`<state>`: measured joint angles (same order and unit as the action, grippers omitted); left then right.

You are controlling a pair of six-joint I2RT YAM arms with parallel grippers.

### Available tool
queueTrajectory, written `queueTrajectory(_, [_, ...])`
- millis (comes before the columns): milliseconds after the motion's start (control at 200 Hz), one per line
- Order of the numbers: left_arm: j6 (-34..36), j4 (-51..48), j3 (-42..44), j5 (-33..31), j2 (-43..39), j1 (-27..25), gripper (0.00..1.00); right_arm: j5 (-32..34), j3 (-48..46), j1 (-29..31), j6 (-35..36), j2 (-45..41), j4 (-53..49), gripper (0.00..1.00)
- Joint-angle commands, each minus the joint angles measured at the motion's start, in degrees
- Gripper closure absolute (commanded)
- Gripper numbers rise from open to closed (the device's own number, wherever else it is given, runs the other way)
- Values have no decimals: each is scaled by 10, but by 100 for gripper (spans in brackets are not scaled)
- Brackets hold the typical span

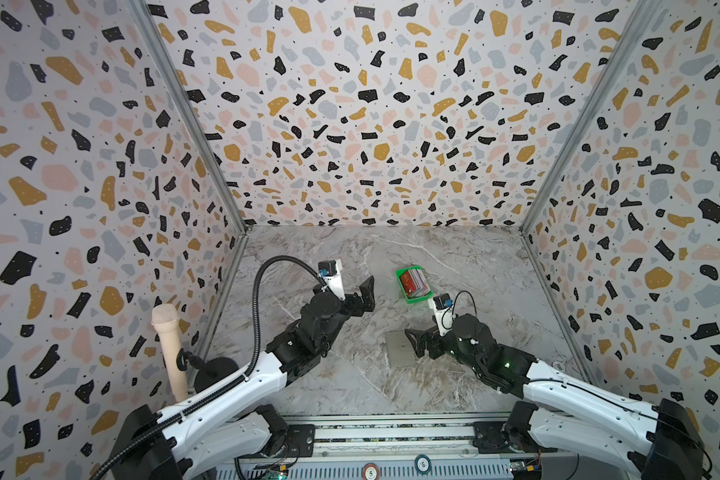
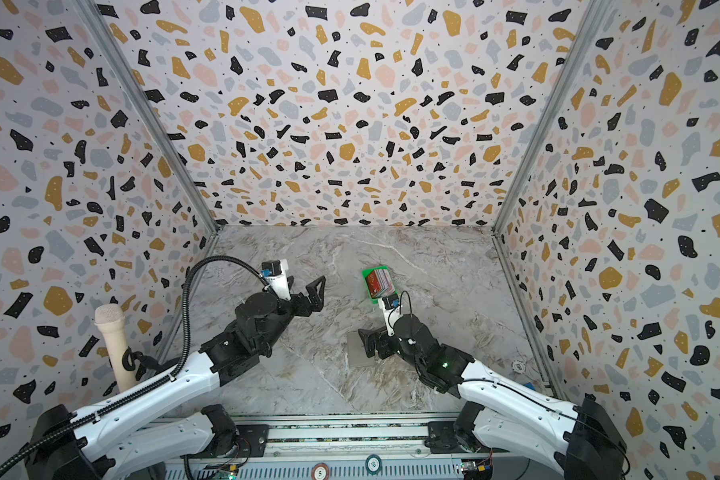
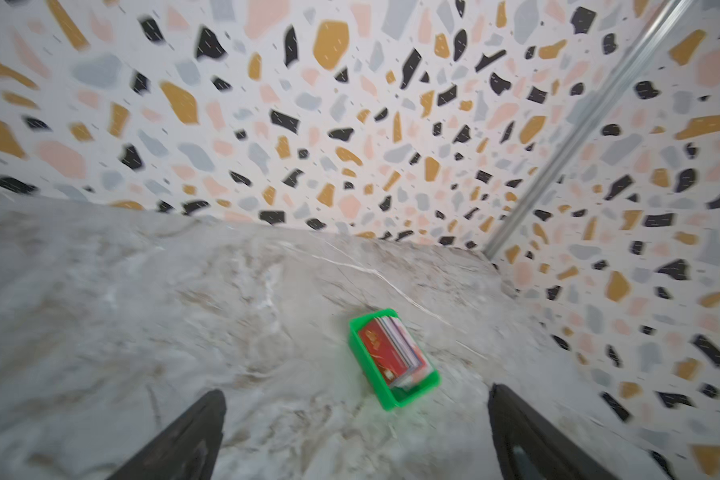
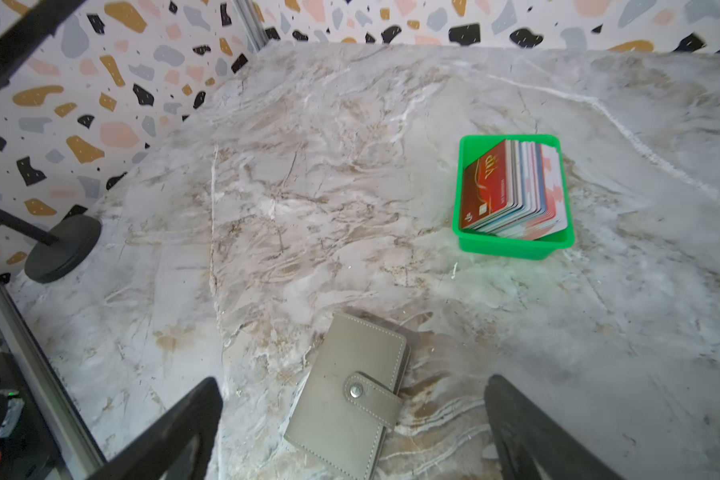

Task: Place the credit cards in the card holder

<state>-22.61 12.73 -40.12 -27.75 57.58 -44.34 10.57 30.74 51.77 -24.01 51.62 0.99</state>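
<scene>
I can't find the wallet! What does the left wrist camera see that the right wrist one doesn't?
Only left wrist: the open left pincer. Only right wrist: the card holder, snapped shut and lying flat on the table, and a black stand base. Both: the credit cards standing in the green tray.

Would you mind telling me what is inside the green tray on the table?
The credit cards stand on edge in the green tray, leaning, a red card in front. The faces of the cards behind it and the tray's floor beneath them are covered.
</scene>
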Motion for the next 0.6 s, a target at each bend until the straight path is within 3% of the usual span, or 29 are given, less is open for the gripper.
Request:
queueTrajectory(0, [116,12,11,-155,-9,6,0,52,-31,3,4,-61,29,0])
queueTrajectory(55, [126,49,26,-224,-10,20,0,70,-56,1,15,-93,63,1])
queueTrajectory(145, [135,111,64,-266,-8,74,0,109,-108,0,34,-145,127,1])
queueTrajectory(255, [140,185,113,-250,29,175,0,144,-163,0,74,-205,197,0])
queueTrajectory(385, [91,191,130,-249,123,289,0,168,-176,-2,81,-236,194,1])
queueTrajectory(521, [113,241,144,-247,185,338,0,177,-171,-4,83,-233,180,0])
queueTrajectory(596, [119,269,149,-196,198,362,0,185,-167,-4,83,-223,172,1])
